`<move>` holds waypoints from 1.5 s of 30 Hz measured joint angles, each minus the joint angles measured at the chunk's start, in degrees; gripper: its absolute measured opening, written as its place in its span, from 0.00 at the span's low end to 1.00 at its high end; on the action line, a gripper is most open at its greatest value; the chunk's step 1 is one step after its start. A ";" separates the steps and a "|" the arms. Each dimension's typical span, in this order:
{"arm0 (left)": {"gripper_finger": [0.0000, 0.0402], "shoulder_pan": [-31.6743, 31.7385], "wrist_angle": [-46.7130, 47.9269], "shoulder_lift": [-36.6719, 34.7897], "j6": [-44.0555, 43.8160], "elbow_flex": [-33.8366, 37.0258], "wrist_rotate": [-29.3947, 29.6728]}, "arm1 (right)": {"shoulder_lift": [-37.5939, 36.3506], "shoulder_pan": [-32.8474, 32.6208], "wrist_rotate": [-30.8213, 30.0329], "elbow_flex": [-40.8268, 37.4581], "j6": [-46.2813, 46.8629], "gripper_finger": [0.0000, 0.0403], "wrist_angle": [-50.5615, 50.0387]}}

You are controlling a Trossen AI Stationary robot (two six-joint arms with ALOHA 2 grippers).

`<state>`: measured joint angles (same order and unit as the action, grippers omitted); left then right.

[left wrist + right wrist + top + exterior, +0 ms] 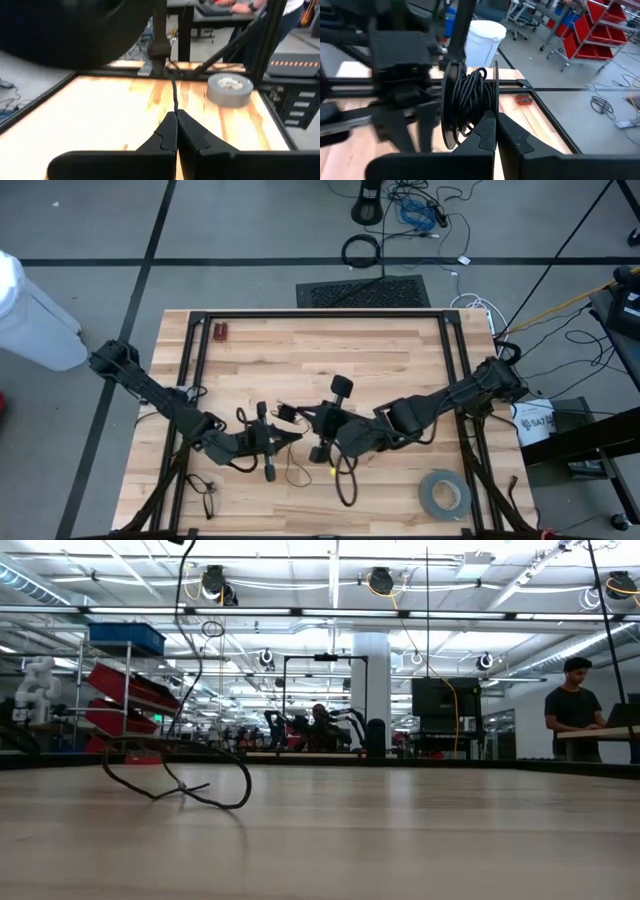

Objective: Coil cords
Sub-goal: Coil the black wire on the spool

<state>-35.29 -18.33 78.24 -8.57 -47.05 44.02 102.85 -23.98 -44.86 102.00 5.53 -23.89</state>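
Note:
The cord is one thin black strand. Part of it is wound into a small bundle of loops (470,102) on a black spool at my right gripper (493,117), which is shut on the spool's rim above the table's middle (290,417). My left gripper (176,116) is shut on a single strand (174,95) just beside it (296,437). The loose rest of the cord (345,480) lies in slack loops on the wooden table, also seen in the low view (180,783) with one strand rising from it (188,650). My left gripper pinches a single strand of the cord (174,107) between its two fingertips, coming roughly level from the table's left. The strand runs on straight from the tips toward my right gripper, clear of the table. My right gripper pinches the lower edge of one thin black disc of the spool between its two fingers, coming from the table's right and slanting slightly down. The bundle stands upright above the fingertips, lifted clear of the table.
A grey tape roll (445,495) lies at the near right, also in the left wrist view (230,90). A small red thing (221,332) lies at the far left corner. A dark wiry thing (205,490) lies by the black frame rail (190,380).

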 joint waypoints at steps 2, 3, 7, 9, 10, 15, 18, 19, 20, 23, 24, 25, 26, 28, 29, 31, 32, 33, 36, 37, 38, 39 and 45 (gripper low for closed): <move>0.00 0.00 1.42 0.00 -0.16 0.00 0.01 | -0.55 -0.81 -0.05 0.01 0.11 0.00 -0.53; 0.00 -0.14 2.24 0.00 -0.18 -0.02 0.01 | -0.86 -1.28 -0.05 0.02 0.28 0.00 -0.72; 0.00 -0.41 4.59 -0.06 -0.17 -0.02 0.00 | -1.51 -2.58 0.23 0.02 1.96 0.00 -3.57; 0.00 -0.62 4.94 -0.09 -0.18 -0.04 -0.08 | -1.98 -2.95 0.14 0.00 2.98 0.00 -4.88; 0.00 -0.81 5.18 -0.11 -0.18 -0.02 -0.12 | -2.23 -3.23 0.08 0.00 3.34 0.00 -5.07; 0.05 -2.10 5.16 -0.13 -0.60 -0.03 -0.52 | -2.43 -4.34 -0.14 0.00 3.73 0.00 -5.69; 0.16 -2.86 5.30 -0.22 -0.06 -0.02 -1.39 | -2.47 -4.73 -0.14 0.00 3.88 0.00 -5.61; 0.19 -2.98 5.31 -0.24 -0.12 -0.02 -2.01 | -2.47 -4.83 -0.14 0.00 3.88 0.00 -5.62; 0.23 -3.03 5.33 -0.24 -0.16 -0.02 -2.51 | -2.47 -4.98 -0.17 0.00 3.88 0.00 -5.63; 0.34 -3.04 5.38 -0.24 -0.24 -0.02 -3.45 | -2.47 -5.06 -0.32 0.00 3.64 0.00 -5.53; 0.37 -3.03 5.38 -0.24 -0.59 -0.02 -3.46 | -2.47 -5.06 -0.38 0.00 3.62 0.00 -5.49; 0.40 -3.02 5.38 -0.24 -0.97 -0.02 -3.46 | -2.47 -5.08 -0.38 0.00 3.59 0.00 -5.47; 0.42 -2.99 5.36 -0.24 -1.32 -0.02 -3.46 | -2.47 -5.06 -0.40 0.00 3.48 0.00 -5.47; 0.46 -2.99 5.38 -0.24 -1.51 -0.02 -3.46 | -2.47 -5.06 -0.40 0.00 3.14 0.00 -5.47; 0.47 -2.99 5.77 -0.24 -1.51 -0.02 -3.50 | -2.47 -5.06 -0.40 0.00 2.95 0.00 -5.47; 0.49 -2.99 7.66 -0.44 -1.29 -0.02 -3.70 | -2.59 -5.06 -0.39 0.00 2.85 0.00 -5.50; 0.50 -2.99 8.95 -0.77 -1.20 -0.02 -3.78 | -2.80 -5.06 -0.29 0.00 2.81 0.00 -5.61; 0.50 -2.99 10.19 -1.20 -1.30 -0.02 -3.79 | -2.97 -5.04 -0.36 0.00 2.81 0.00 -5.49; 0.51 -3.25 13.76 -2.99 -1.64 -0.02 -3.17 | -3.77 -5.34 -0.37 0.00 2.90 0.00 -5.42; 0.51 -3.40 14.41 -3.62 -1.70 -0.02 -2.98 | -3.85 -5.36 -0.38 0.02 3.01 0.00 -5.39; 0.51 -3.53 14.45 -4.27 -2.08 -0.02 -2.94 | -3.97 -5.41 -0.48 0.02 2.90 0.00 -5.41; 0.51 -3.76 14.43 -5.04 -2.83 -0.02 -2.96 | -4.06 -5.56 -0.38 0.02 2.70 0.00 -5.56; 0.51 -5.69 10.22 -5.90 -5.05 -0.04 -9.90 | -4.28 -5.76 -0.41 0.02 1.52 0.00 -5.64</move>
<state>-40.98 -8.11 72.34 -13.63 -47.09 34.12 98.56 -29.74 -45.26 102.02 7.05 -29.53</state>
